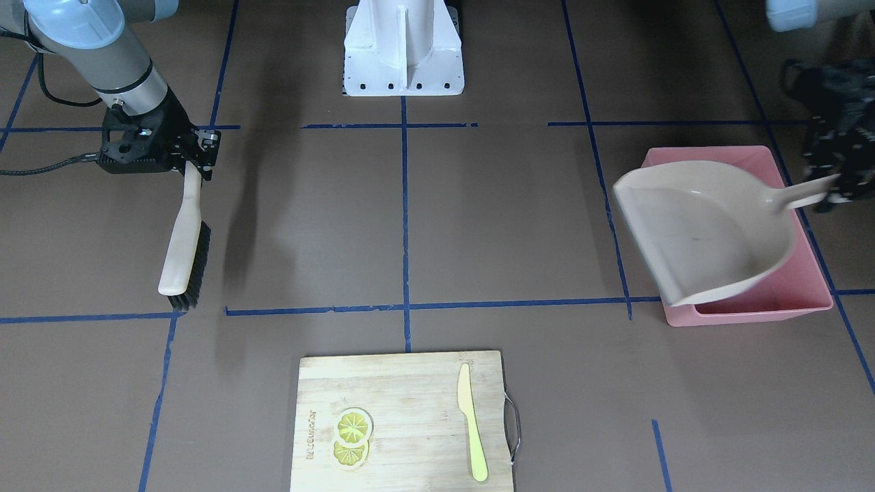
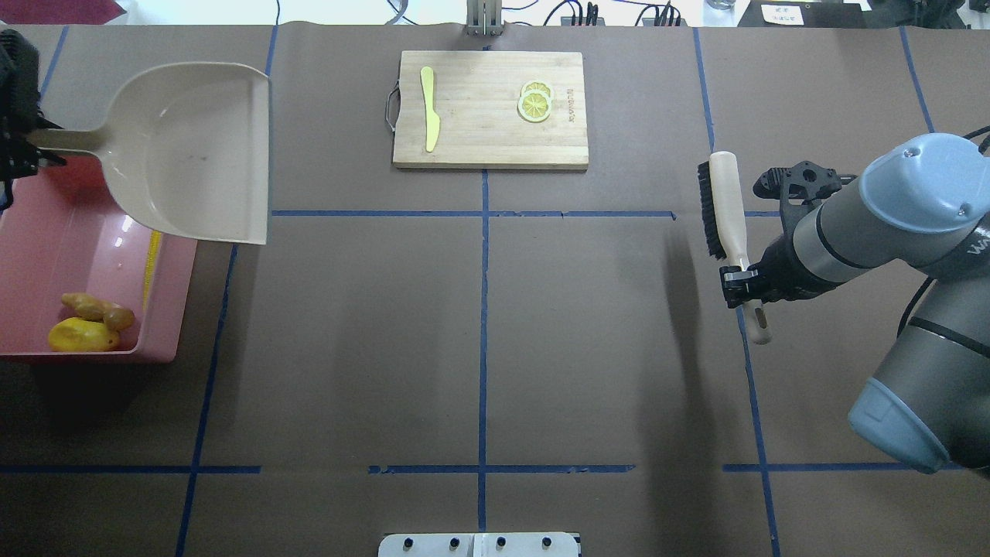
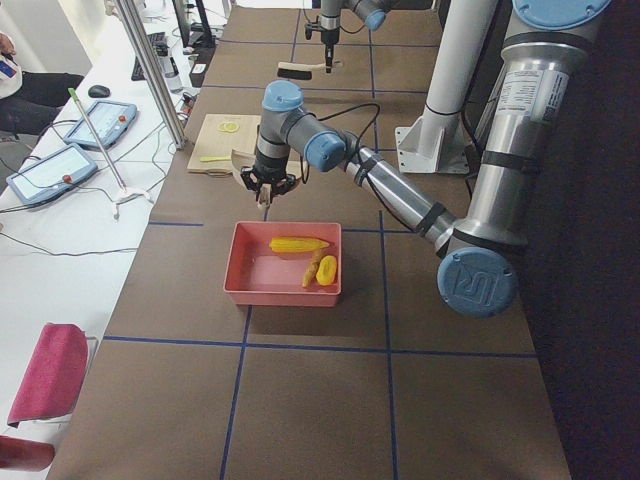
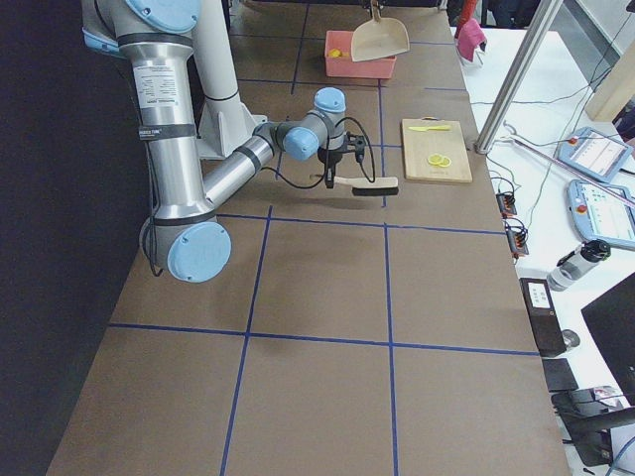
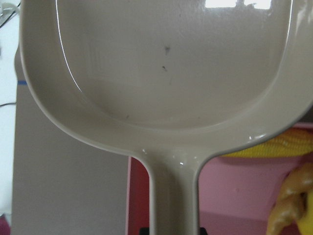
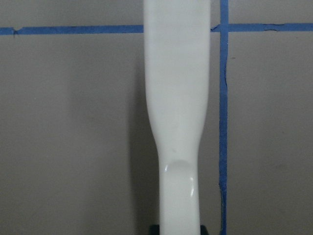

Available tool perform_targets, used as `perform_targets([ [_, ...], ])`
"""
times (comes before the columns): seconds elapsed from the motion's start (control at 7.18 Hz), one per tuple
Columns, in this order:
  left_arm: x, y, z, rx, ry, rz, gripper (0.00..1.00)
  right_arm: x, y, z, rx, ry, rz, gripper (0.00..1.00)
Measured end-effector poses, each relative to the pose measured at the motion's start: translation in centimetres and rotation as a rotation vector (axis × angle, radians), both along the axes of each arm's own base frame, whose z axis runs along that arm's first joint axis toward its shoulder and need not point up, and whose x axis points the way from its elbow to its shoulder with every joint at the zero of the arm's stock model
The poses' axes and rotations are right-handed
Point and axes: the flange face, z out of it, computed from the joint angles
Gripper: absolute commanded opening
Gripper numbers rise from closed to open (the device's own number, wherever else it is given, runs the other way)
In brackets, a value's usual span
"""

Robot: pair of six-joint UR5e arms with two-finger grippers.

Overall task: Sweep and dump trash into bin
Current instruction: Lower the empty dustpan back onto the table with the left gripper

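Note:
The pink bin [image 2: 69, 247] stands at the table's left end. The corn cob [image 3: 298, 244], the yellow lump [image 2: 81, 335] and the ginger root [image 2: 97, 309] lie inside it. My left gripper [image 2: 19, 147] is shut on the handle of the beige dustpan [image 2: 193, 147], which hangs empty over the bin's far end. In the left wrist view the corn cob [image 5: 279, 146] shows under the pan. My right gripper [image 2: 742, 282] is shut on the handle of a white plastic brush [image 2: 723, 205], held above the table at the right.
A wooden cutting board [image 2: 489, 108] lies at the far middle with a yellow-green knife [image 2: 430, 108] and lemon slices [image 2: 535, 103] on it. Blue tape lines cross the brown table. The robot's white base [image 1: 403, 51] stands at the near middle edge.

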Motion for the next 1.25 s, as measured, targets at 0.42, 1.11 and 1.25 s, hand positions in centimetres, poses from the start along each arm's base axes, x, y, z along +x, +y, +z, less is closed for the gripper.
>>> perform_targets([
  [0.42, 14.1, 2.4, -3.8, -0.013, 0.019, 0.153, 0.03, 0.1, 0.0, 0.6, 0.001, 0.0, 0.0, 0.0],
  [1.11, 25.4, 6.6, -5.4, -0.065, -0.013, 0.162, 0.06, -0.2, -0.3, 1.7, -0.012, 0.017, 0.0, 0.0],
  [1.25, 26.5, 7.2, -5.0, -0.068, -0.029, 0.155, 0.06, -0.2, -0.3, 1.8, -0.014, 0.019, 0.0, 0.0],
])
